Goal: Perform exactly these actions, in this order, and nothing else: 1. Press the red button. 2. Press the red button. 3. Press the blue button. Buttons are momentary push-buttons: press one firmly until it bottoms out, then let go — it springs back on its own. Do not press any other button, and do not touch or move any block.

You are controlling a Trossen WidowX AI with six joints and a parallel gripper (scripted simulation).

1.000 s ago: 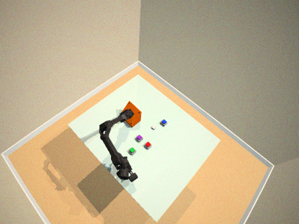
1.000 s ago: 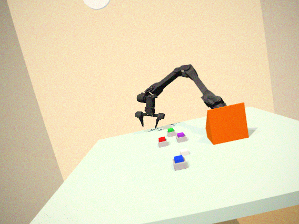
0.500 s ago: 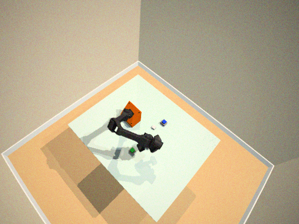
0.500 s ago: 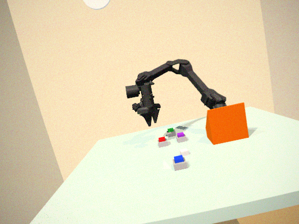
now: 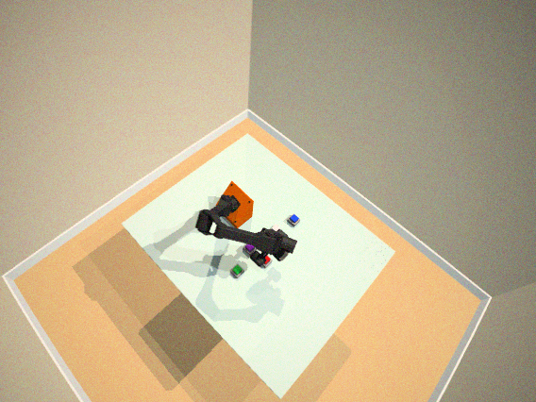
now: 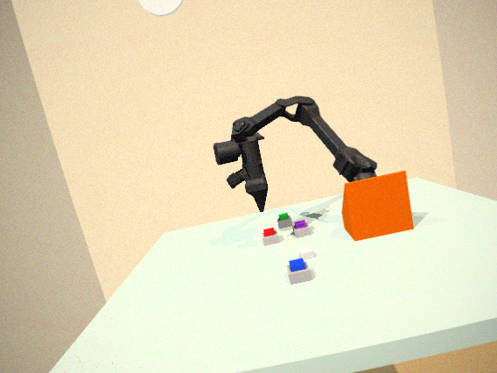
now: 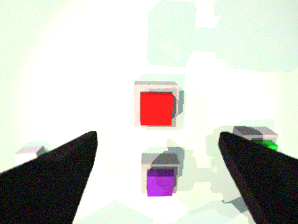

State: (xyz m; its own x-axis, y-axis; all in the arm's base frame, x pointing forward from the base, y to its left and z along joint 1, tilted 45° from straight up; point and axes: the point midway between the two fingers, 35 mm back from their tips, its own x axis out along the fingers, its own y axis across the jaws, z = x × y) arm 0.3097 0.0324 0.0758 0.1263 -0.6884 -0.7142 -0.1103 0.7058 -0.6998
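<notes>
My gripper (image 7: pixel 158 134) (image 6: pixel 262 210) is open and empty, pointing down, above the table near the red button. The red button (image 7: pixel 156 108) (image 6: pixel 269 232) (image 5: pixel 267 259) sits on a grey base; in the wrist view it lies midway across the gap between the fingers, a little above the fingertip line. In the top view the gripper partly covers it. The red cap stands raised. The blue button (image 5: pixel 294 219) (image 6: pixel 297 264) stands apart from the other buttons, nearest the viewer in the exterior view; it is not in the wrist view.
A purple button (image 5: pixel 249 247) (image 6: pixel 300 225) (image 7: pixel 160 183) and a green button (image 5: pixel 237 270) (image 6: pixel 283 216) (image 7: pixel 266 145) stand near the red one. A small white block (image 6: pixel 307 252) (image 5: pixel 276 228) lies near the blue button. An orange wedge (image 6: pixel 379 207) (image 5: pixel 244 208) stands by the arm's base.
</notes>
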